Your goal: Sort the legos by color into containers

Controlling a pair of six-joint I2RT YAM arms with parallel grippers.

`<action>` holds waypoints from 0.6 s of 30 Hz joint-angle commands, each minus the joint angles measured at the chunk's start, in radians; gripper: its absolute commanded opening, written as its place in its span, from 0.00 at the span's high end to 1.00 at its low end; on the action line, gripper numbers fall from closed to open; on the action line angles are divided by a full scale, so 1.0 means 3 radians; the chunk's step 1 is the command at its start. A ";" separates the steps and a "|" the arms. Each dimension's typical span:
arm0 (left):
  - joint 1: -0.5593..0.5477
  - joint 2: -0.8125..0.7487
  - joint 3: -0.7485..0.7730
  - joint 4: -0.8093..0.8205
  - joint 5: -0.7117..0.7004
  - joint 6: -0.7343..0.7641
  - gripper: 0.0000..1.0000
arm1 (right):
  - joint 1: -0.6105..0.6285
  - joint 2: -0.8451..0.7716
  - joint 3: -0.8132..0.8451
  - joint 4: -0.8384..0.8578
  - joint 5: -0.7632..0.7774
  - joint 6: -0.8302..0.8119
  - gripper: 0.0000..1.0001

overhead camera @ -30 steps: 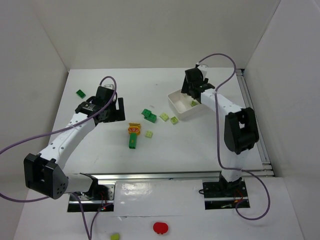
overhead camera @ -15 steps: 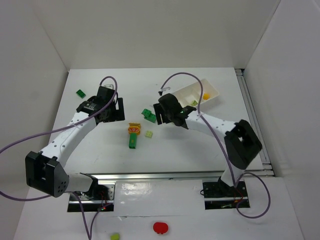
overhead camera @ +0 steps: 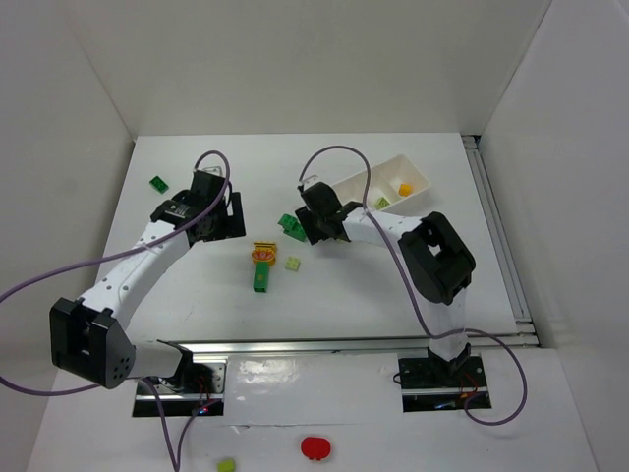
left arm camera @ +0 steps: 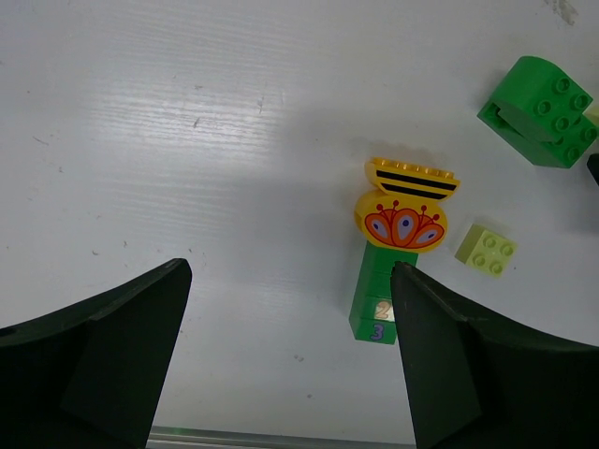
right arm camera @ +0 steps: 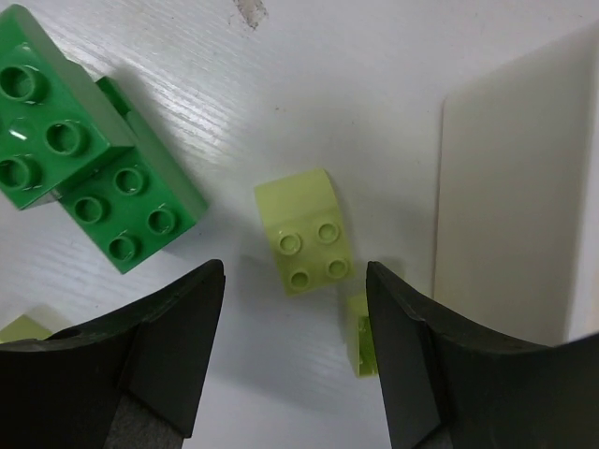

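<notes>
A white, matte tabletop point(overhead camera: 354, 295) fills the middle of a plain enclosure, closed in by a smooth white back wall point(overhead camera: 324, 59), a white left wall point(overhead camera: 49, 147) and a white right wall point(overhead camera: 570, 147). A silver metal rail point(overhead camera: 324, 344) runs along the near edge, and another point(overhead camera: 496, 236) along the right side. Below lies a glossy white front ledge point(overhead camera: 324, 413) carrying a small red round object point(overhead camera: 315, 448) and a lime blob point(overhead camera: 226, 464). The light is even and soft. Up close, the surface shows fine scuffs and a pale sheen.
</notes>
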 commanded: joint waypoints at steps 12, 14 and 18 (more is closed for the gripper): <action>0.0047 -0.0076 -0.0059 0.0043 -0.0066 -0.0068 0.03 | -0.0014 0.0081 -0.0048 0.0454 0.0136 -0.0126 0.59; 0.0047 -0.0076 -0.0059 0.0043 -0.0066 -0.0068 0.03 | -0.0014 -0.0062 -0.0095 0.0490 0.0217 -0.0090 0.61; 0.0047 -0.0014 -0.0028 0.0043 -0.0066 -0.0068 0.03 | 0.0017 -0.0629 -0.0253 0.0566 0.0294 -0.0060 0.63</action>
